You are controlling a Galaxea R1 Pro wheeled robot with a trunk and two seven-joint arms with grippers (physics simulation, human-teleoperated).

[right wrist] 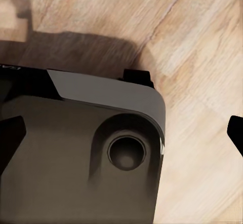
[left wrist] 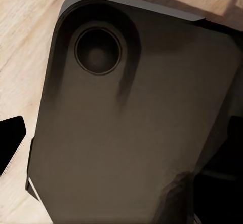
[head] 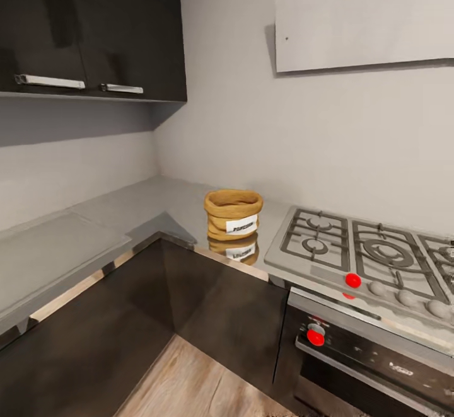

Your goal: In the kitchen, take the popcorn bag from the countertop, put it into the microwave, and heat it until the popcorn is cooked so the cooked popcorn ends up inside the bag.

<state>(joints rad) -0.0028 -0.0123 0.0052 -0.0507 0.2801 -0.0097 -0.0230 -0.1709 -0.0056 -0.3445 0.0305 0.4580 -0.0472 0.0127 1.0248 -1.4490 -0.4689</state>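
The popcorn bag (head: 232, 215), a squat tan burlap sack with a rolled rim and a white label, stands upright on the glossy grey countertop (head: 145, 203), near the inner corner and just left of the hob. Its reflection shows on the worktop in front of it. The popcorn itself is hidden, and the microwave is out of view. My left gripper (left wrist: 119, 153) and right gripper (right wrist: 121, 138) hang low over my own dark base and the wooden floor. Each has its dark fingertips (right wrist: 11, 143) wide apart with nothing between them.
A steel gas hob (head: 369, 259) with grates and one red knob sits right of the bag, above a built-in oven (head: 372, 360). Dark wall cupboards (head: 88, 33) hang at upper left. Dark cabinet fronts (head: 208, 303) form an L around a wooden floor (head: 189, 385).
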